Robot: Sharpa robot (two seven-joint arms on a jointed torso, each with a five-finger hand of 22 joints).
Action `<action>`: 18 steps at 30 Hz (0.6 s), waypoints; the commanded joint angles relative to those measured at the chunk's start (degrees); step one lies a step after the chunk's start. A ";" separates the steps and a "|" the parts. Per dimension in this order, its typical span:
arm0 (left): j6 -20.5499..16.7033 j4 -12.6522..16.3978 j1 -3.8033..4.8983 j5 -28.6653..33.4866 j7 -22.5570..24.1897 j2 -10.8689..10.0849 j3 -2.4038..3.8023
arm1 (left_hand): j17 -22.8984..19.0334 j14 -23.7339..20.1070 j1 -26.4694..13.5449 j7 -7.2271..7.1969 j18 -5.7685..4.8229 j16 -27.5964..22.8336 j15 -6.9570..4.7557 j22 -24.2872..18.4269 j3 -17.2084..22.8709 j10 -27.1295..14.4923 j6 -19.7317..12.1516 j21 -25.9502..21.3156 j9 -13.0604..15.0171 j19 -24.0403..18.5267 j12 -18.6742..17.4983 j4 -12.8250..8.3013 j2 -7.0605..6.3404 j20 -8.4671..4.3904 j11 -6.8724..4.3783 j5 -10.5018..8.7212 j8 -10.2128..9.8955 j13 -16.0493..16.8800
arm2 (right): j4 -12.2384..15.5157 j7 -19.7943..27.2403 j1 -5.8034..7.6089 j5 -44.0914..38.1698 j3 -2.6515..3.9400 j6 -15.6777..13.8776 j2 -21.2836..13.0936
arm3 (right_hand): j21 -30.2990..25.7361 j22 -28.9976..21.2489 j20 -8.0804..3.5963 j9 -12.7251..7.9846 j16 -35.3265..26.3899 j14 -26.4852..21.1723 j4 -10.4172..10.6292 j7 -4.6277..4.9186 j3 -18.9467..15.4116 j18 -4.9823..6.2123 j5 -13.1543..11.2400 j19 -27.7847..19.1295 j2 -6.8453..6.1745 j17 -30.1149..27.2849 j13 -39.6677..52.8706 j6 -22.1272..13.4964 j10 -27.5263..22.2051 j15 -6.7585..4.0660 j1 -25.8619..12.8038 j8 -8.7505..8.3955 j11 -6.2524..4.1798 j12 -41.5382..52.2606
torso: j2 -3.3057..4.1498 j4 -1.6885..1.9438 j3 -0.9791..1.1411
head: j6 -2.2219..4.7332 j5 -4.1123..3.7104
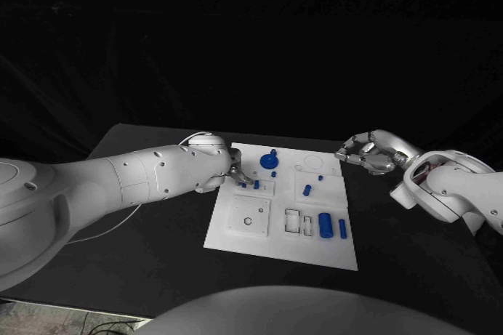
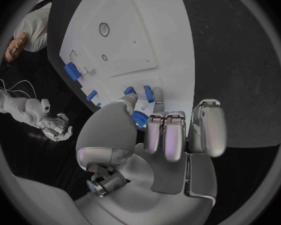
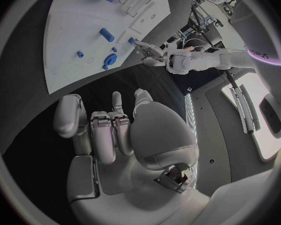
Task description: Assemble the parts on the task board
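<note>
We see the white task board [image 1: 281, 237] lying in the middle of the black table [image 1: 157, 262], with small blue parts on it. Our left hand [image 1: 225, 168] is at the board's far left corner, its fingers reaching down toward the board beside two short blue pegs [image 1: 251, 183]. In the left wrist view one finger reaches out and the others are curled while the thumb curves toward them, and a round blue part [image 2: 139, 118] shows between thumb and fingers; it stands on the board beyond the hand.

Our right hand [image 1: 369, 155] hangs over the table just off the board's far right corner, apart from the board. Its fingers [image 3: 106, 132] are curled in close together and nothing sits in them.

On the far part of the board stands a blue knob on a disc [image 1: 270, 160]. To its right are a small blue stud [image 1: 320, 178] and a short blue cylinder [image 1: 307, 190]. Near the right edge of the board lie a larger blue cylinder [image 1: 326, 224] and a slim blue pin [image 1: 343, 229], just beside each other. On the near left of the board sits a square raised plate [image 1: 249, 217] with a small hole, and between it and the large cylinder are narrow rectangular slots [image 1: 298, 222].

We can read no writing on the board or the parts. In the right wrist view there is pale lettering on a white surface at the rim, too small for us to read.
</note>
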 commanded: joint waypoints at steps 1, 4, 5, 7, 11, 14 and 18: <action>-0.49 0.22 -0.24 0.50 0.57 -0.29 -0.12 | 15.08 5.84 -0.07 -0.05 1.03 0.14 0.42 11.75 0.46 5.95 -0.02 -0.21 -1.14 -0.01 -0.20 0.07 0.28 0.39 0.47 0.23 0.11 15.07 | -0.01 0.22 -0.04 -0.21 0.00 0.38 0.03 | -0.21 8.37 0.11 -0.06 0.20 5.88 -0.25 -0.01 0.18 1.11 0.27 -0.19 0.19 15.08 14.92 -0.06 6.23 0.20 0.55 -0.22 -0.19 -0.31 | -0.06 0.00 0.00 | 0.00 -0.04; -1.08 0.54 -0.22 0.51 0.89 -0.63 -0.10 | 15.08 5.84 -1.03 -0.03 1.03 0.14 0.45 11.75 0.49 5.95 0.10 -0.21 -1.25 -0.02 -0.20 0.10 0.49 0.42 0.50 0.64 0.12 15.07 | -0.02 0.21 -0.04 -0.21 0.00 0.37 0.02 | -0.19 8.38 0.11 -0.06 0.20 5.88 -0.25 -0.02 0.19 1.11 0.28 -0.17 0.20 15.08 14.92 -0.05 6.23 0.20 0.58 -0.21 -0.19 -0.31 | -0.06 0.00 0.00 | 0.00 -0.01; -1.27 0.64 -0.20 0.51 0.99 -0.74 -0.09 | 15.08 5.84 -1.27 -0.04 1.03 0.14 0.45 11.75 0.52 5.95 0.14 -0.23 -1.28 -0.02 -0.20 0.09 0.53 0.43 0.50 0.82 0.12 15.07 | -0.02 0.20 -0.05 -0.21 0.00 0.36 0.02 | -0.19 8.38 0.11 -0.06 0.20 5.88 -0.25 -0.02 0.19 1.11 0.28 -0.17 0.20 15.08 14.92 -0.05 6.23 0.20 0.58 -0.21 -0.19 -0.31 | -0.04 0.01 0.01 | 0.00 -0.04; -1.76 0.87 -0.16 0.60 1.32 -1.01 -0.07 | 15.08 5.84 -2.05 -0.06 1.04 0.14 0.46 11.74 0.71 5.95 0.25 -0.26 -1.36 -0.05 -0.20 0.07 0.77 0.45 0.50 1.83 0.14 15.07 | -0.03 0.19 -0.05 -0.21 0.00 0.36 0.01 | -0.19 8.38 0.11 -0.06 0.20 5.88 -0.25 -0.02 0.19 1.11 0.28 -0.17 0.20 15.08 14.92 -0.05 6.23 0.20 0.58 -0.21 -0.19 -0.31 | -0.02 0.01 0.00 | 0.00 -0.03; -2.56 1.20 -0.03 1.41 2.06 -1.47 -0.03 | 15.08 5.84 -2.34 -0.21 1.06 0.14 0.42 11.72 1.93 5.95 0.39 -0.32 -1.52 -0.11 -0.20 0.00 1.05 0.43 0.41 3.17 0.17 15.07 | -0.05 0.17 -0.07 -0.21 0.00 0.32 0.00 | -0.17 8.39 0.11 -0.06 0.20 5.88 -0.25 -0.01 0.19 1.10 0.28 -0.15 0.21 15.08 14.92 -0.04 6.23 0.20 0.58 -0.21 -0.19 -0.31 | -0.01 0.00 0.00 | 0.00 -0.05; -3.09 1.41 0.13 2.89 2.75 -1.78 0.07 | 15.08 5.84 -2.32 -0.22 1.08 0.14 0.40 11.70 2.71 5.95 0.39 -0.39 -1.61 -0.16 -0.20 0.00 0.74 0.41 0.38 2.55 0.14 15.07 | -0.06 0.13 -0.08 -0.21 0.00 0.31 0.01 | -0.12 8.40 0.11 -0.06 0.20 5.88 -0.25 -0.01 0.20 1.09 0.29 -0.11 0.23 15.08 14.92 -0.03 6.23 0.20 0.59 -0.21 -0.18 -0.31 | -0.02 0.01 -0.01 | 0.00 -0.12; -3.01 1.73 0.42 4.08 3.03 -2.05 0.48 | 15.08 5.84 -2.60 -0.16 1.06 0.14 0.40 11.71 3.07 5.95 0.33 -0.35 -1.71 -0.14 -0.20 0.02 -0.02 0.41 0.40 2.16 0.08 15.07 | -0.07 0.10 -0.09 -0.21 0.00 0.30 0.01 | -0.12 8.40 0.11 -0.06 0.20 5.88 -0.25 -0.01 0.20 1.09 0.29 -0.11 0.23 15.08 14.92 -0.03 6.23 0.20 0.59 -0.21 -0.18 -0.31 | -0.02 0.02 -0.02 | 0.00 -0.12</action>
